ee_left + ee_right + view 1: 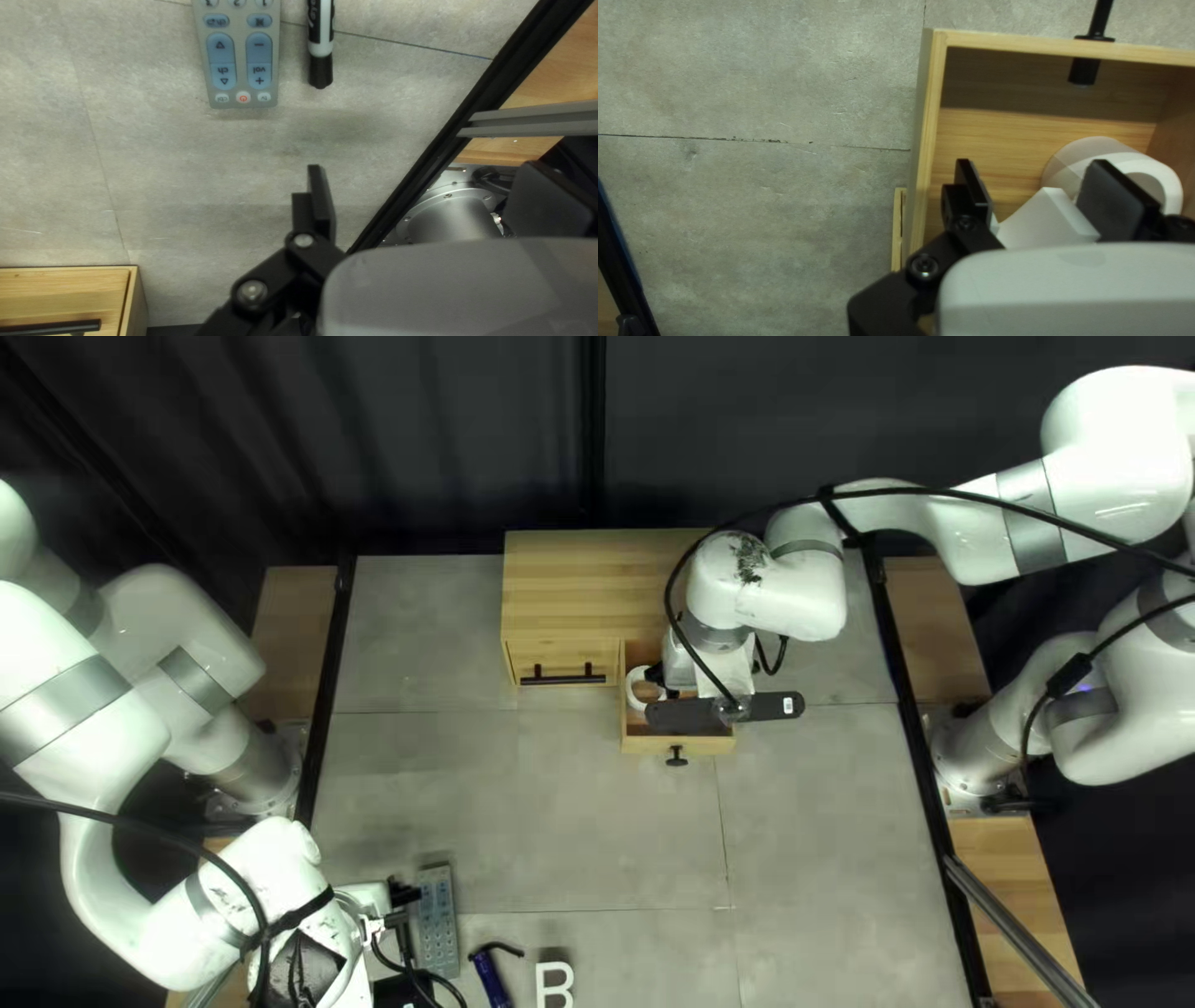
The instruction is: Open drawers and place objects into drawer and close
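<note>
The wooden cabinet (604, 566) has its left drawer (557, 660) closed and its right drawer (682, 744) pulled out. My right gripper (660, 676) is down in the open drawer. In the right wrist view, a white angular block (1047, 218) fills the gap between the fingers of that gripper (1043, 196), touching both. Beside it, a white roll (1102, 155) lies in the drawer. Low at the left of the top left view is my left gripper (405, 940), near a grey remote (438, 924). In the left wrist view this gripper (436, 196) stands wide with nothing between its fingers.
A blue tool (489, 977) and a white letter B (555, 983) lie along the near edge. Ahead of my left gripper, a black-and-white marker (321, 46) lies beside the remote. Black rails border the table's sides.
</note>
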You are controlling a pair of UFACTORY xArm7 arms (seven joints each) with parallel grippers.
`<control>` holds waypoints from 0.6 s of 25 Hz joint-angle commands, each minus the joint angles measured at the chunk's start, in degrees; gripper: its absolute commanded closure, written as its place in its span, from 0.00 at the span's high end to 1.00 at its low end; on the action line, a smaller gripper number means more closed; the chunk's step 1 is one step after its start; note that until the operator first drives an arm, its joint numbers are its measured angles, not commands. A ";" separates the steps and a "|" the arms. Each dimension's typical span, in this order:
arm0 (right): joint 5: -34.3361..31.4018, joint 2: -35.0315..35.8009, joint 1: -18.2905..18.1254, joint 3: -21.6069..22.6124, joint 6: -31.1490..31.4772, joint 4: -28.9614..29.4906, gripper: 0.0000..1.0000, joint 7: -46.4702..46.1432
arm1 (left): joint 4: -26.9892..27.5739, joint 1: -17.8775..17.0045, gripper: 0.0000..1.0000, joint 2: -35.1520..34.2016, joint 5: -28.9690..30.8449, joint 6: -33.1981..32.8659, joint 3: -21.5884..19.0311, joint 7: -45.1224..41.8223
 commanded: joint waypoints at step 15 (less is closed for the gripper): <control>1.78 1.09 -0.63 -0.58 -1.24 -0.14 0.10 -1.73 | 0.00 0.00 1.00 0.00 0.00 0.00 0.00 0.00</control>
